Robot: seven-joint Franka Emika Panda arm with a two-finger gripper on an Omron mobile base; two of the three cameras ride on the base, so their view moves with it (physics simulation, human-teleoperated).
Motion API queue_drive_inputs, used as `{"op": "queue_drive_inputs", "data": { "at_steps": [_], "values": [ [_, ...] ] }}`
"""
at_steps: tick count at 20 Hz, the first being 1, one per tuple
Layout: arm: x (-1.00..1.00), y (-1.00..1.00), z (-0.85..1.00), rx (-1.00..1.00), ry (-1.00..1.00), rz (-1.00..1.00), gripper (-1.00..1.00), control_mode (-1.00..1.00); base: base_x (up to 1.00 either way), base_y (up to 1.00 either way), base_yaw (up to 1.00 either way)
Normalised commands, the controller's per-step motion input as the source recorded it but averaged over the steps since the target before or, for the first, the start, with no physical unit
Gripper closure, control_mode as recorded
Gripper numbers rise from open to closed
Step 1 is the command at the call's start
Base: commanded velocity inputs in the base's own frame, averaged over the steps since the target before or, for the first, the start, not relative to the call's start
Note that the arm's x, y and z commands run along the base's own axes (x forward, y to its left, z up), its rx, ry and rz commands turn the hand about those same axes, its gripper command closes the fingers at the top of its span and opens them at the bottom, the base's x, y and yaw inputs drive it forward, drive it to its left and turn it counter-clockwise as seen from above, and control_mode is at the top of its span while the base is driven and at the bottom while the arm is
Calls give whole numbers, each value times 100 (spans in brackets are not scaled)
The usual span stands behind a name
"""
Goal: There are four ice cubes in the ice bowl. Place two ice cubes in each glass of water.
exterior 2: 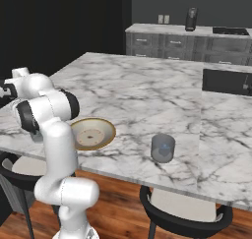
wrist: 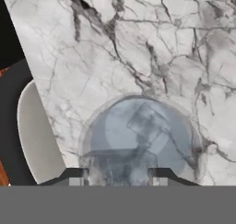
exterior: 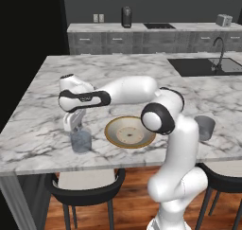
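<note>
The marble counter (exterior: 118, 77) carries everything, and the white arm (exterior: 127, 89) reaches from 5 o'clock out toward 9 o'clock in the left base view, its gripper (exterior: 74, 125) hanging straight down over the left glass (exterior: 81, 140). The bowl (exterior: 130, 132) sits at the middle of the near edge, just beside that glass, and looks bare inside — I can make out no cubes left in it from either base view. The second glass (exterior 2: 163, 148) stands well apart, at 4 o'clock from the bowl in the right base view; whether it holds ice is too faint to tell. In the hand view the left glass lies directly under the fingertips (wrist: 76, 177), and pale ice cubes (wrist: 146, 121) show inside it near centre, at least one and perhaps two. The jaws are closed on an ice cube held between them, so this reads as a drop about to be made. To do it well, keep the hand centred over the rim and lift straight up — no sideways drift that could knock the glass
</note>
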Motion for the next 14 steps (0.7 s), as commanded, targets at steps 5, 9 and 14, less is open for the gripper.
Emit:
{"op": "queue_drive_inputs", "data": {
  "at_steps": [5,9,14],
  "values": [
    [17,0,-37,-2,6,0,100,-100,0,0,0],
    [10,0,-39,-2,5,0,100,-100,0,0,0],
    [14,-11,-4,0,0,1,100,-100,0,0,0]
  ]
}}
